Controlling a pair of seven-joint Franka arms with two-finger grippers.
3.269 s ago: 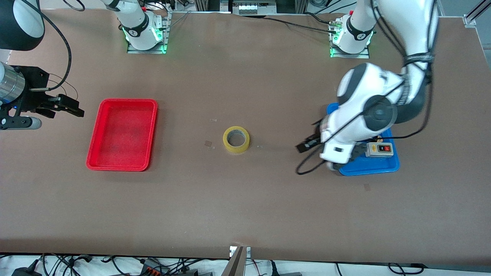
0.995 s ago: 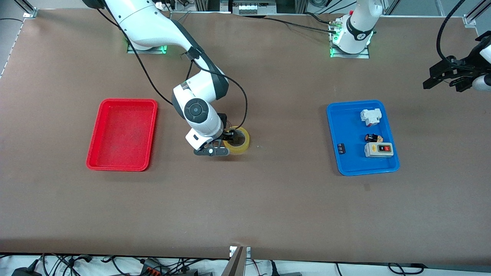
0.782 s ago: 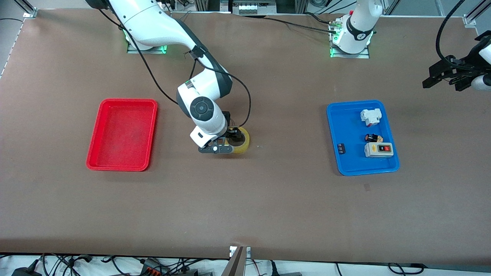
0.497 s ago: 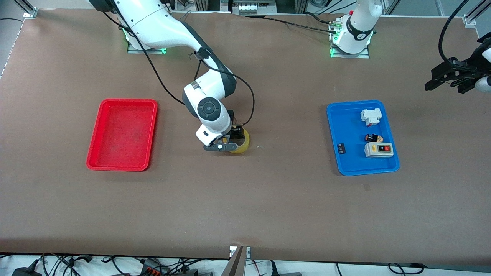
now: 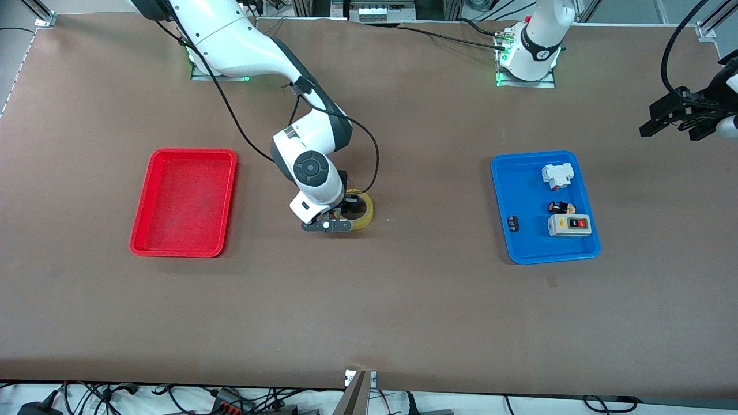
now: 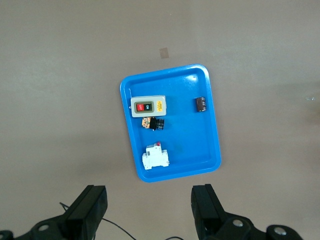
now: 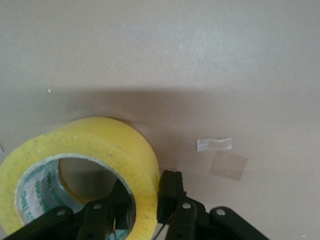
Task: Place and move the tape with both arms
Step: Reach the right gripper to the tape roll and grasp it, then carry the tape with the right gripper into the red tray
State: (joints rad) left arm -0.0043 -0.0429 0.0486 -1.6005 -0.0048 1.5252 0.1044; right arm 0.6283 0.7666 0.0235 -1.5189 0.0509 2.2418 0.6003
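The right gripper (image 5: 345,212) is down at the middle of the table, its two fingers straddling the wall of the tape (image 5: 362,211): in the right wrist view one finger (image 7: 120,200) sits inside the ring's hollow and the other (image 7: 170,192) presses on the outer yellow face, so the wall is pinched between them. That hold suits a wide ring, since the fingers need only span the wall's thickness and not the whole roll. In that view the tape (image 7: 80,170) appears tilted, one edge a little raised, which suggests the grip is already bearing its weight, though whether it has fully left the table cannot be told.

The red tray (image 5: 184,202) lies empty, off toward the right arm's end of the table from this gripper. It is probably where the roll goes next.

The left gripper (image 5: 676,115) hangs over bare table at the left arm's end, waiting, with its fingers (image 6: 90,207) spread wide and nothing between them. From there it looks down on the blue tray (image 6: 210,125), which holds a grey switch box (image 6: 148,106), a white breaker (image 6: 155,157) and two small dark parts. Parked aside, the arm leaves the middle free for its partner.
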